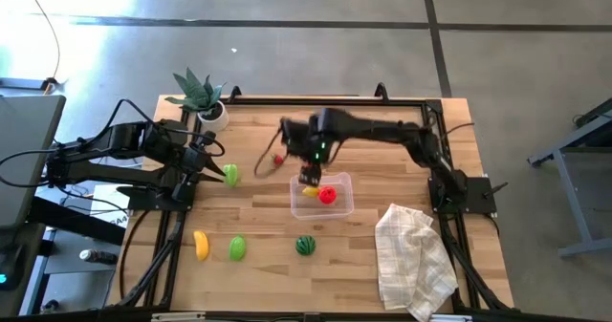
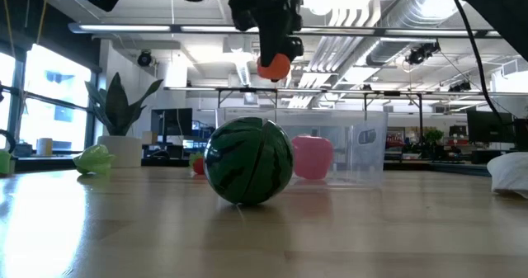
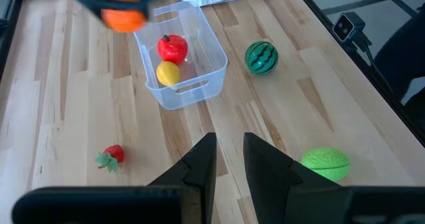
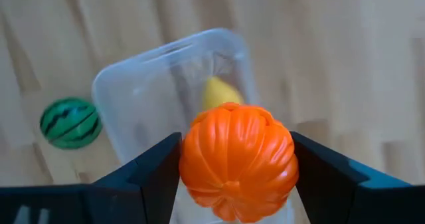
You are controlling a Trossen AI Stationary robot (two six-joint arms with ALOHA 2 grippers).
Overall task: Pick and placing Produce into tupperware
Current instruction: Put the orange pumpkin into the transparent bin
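1. Our right gripper [image 4: 232, 167] squeezes the orange [image 4: 237, 161] between its two fingers, up in the air.
2. The clear tupperware [image 1: 341, 207] sits right under the orange, so the move is straight down. Its long side runs from 9 to 3 o'clock on the table.
3. The left wrist view shows a red pepper [image 3: 172, 48] and a lemon [image 3: 168, 72] inside; the low view hides the lemon.
4. Our left gripper [image 3: 229, 159] waits at 9 o'clock, nearly closed, holding nothing.

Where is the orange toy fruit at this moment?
The round orange toy fruit is held in the right gripper, above the clear plastic rectangular container near the table's middle.
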